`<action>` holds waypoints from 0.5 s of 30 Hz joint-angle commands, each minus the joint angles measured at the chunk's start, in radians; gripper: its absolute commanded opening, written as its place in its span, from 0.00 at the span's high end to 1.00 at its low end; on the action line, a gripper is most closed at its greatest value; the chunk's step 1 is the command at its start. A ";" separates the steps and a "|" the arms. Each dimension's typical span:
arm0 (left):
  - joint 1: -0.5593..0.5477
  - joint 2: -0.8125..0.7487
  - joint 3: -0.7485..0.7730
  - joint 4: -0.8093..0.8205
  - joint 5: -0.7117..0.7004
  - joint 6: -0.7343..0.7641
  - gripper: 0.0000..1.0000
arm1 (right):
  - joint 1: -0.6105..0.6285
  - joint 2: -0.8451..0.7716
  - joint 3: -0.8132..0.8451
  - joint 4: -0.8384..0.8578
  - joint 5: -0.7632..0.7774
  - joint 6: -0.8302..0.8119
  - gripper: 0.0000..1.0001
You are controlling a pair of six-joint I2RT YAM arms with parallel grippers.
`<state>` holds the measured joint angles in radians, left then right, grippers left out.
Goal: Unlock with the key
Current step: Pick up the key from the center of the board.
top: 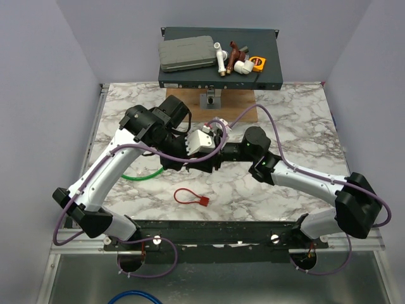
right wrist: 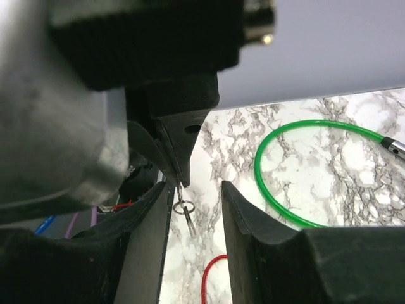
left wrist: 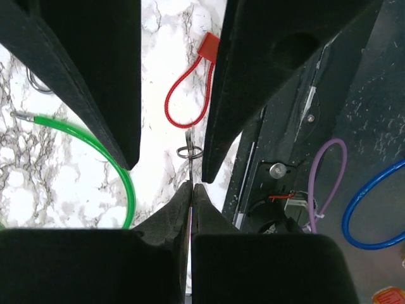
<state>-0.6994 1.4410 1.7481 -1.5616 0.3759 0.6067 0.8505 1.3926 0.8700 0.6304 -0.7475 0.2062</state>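
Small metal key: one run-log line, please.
small metal key: pinched in left gripper | right gripper: open, flanking key | red cable loop: lying on marble table

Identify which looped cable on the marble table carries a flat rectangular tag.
The small red cable loop; the green cable loop ends in a metal tip, no tag.

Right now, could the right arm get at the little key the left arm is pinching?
Probably yes. The left gripper is shut on the key, and the right gripper stands open with a finger on either side of it, nothing in between.
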 commanded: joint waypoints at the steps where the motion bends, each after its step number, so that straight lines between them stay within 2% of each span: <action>1: -0.017 0.017 0.014 0.029 -0.004 0.002 1.00 | 0.016 0.044 0.059 -0.081 -0.071 -0.025 0.66; 3: -0.015 0.015 0.016 0.034 0.001 0.001 1.00 | 0.015 0.044 0.051 -0.079 -0.059 -0.025 0.98; 4: -0.016 0.011 0.014 0.036 0.001 0.000 1.00 | 0.015 0.036 0.037 -0.065 -0.046 -0.022 0.99; 10: -0.014 0.001 0.011 0.039 0.018 -0.001 1.00 | 0.014 -0.053 -0.093 0.117 0.056 0.023 0.98; 12: -0.014 -0.002 0.012 0.041 0.021 -0.002 1.00 | 0.014 -0.077 -0.133 0.193 0.081 0.040 0.91; 15: -0.015 -0.003 0.010 0.032 0.024 0.001 1.00 | 0.012 -0.097 -0.166 0.269 0.103 0.067 0.72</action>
<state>-0.7094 1.4425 1.7519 -1.5414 0.3706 0.5980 0.8566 1.3331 0.7456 0.7494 -0.7025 0.2390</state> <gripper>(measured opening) 0.003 0.185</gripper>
